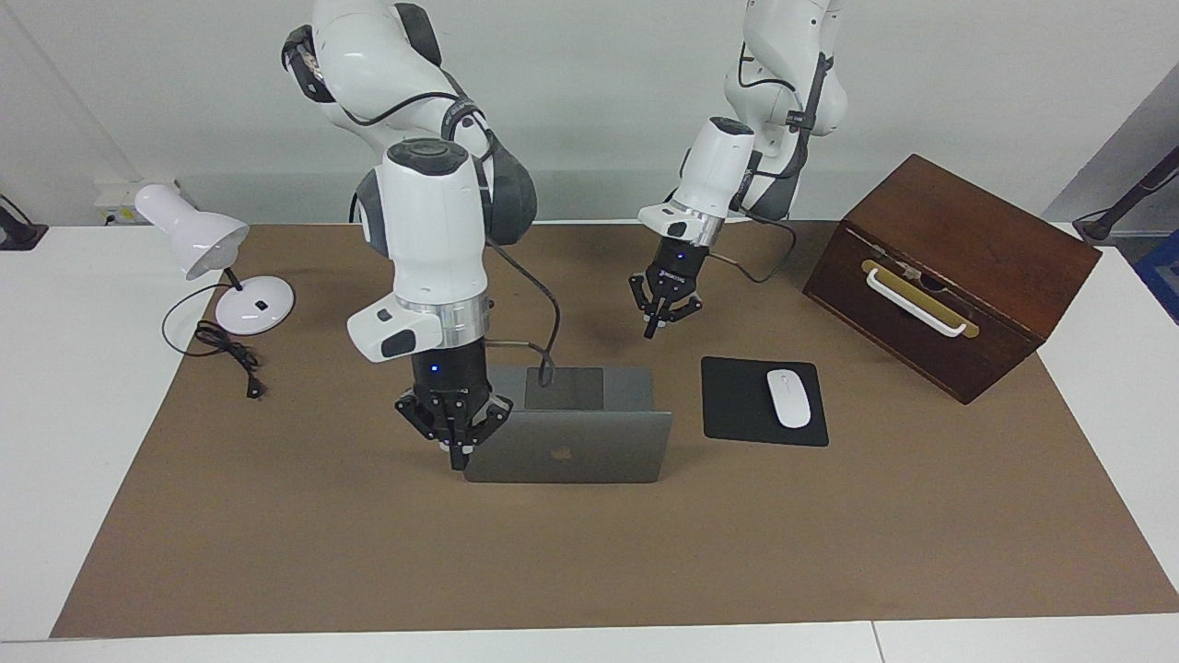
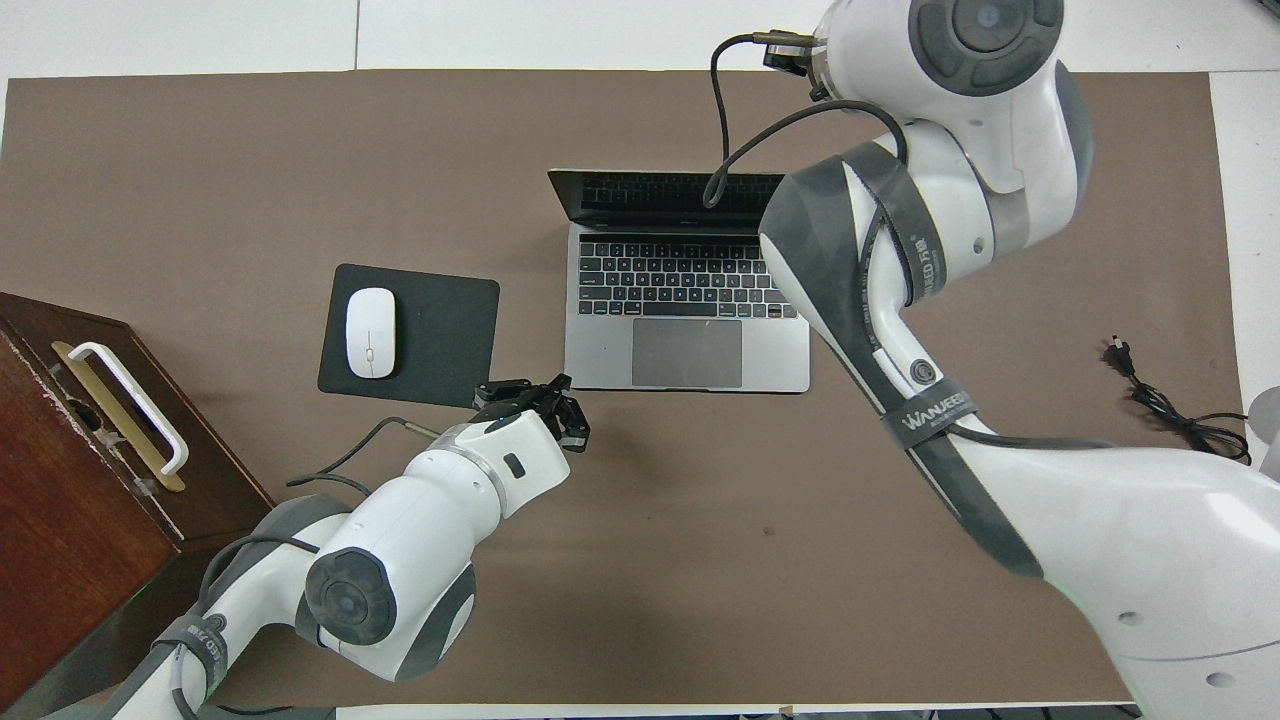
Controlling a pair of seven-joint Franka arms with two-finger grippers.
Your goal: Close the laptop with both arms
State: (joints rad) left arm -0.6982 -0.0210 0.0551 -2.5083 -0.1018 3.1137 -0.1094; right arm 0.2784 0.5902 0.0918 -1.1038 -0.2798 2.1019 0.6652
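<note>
While shut, right pincer [image 1: 458, 458] hovers clear of laptop [image 1: 566, 447] lid.

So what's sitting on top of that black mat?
A white mouse lies on the black mouse pad, toward one side of it. The rest of the pad is bare. What is under the mouse cannot be seen.

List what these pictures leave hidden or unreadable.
- Right gripper: in the overhead view its own arm covers it; in the facing view, how far it is from the laptop lid cannot be told.
- Laptop screen: the facing view shows only the lid's back; the overhead view shows it steeply.
- Lamp: cut off at the overhead view's edge.
- Wooden box: cut by the overhead view's edge; its contents are unseen.
</note>
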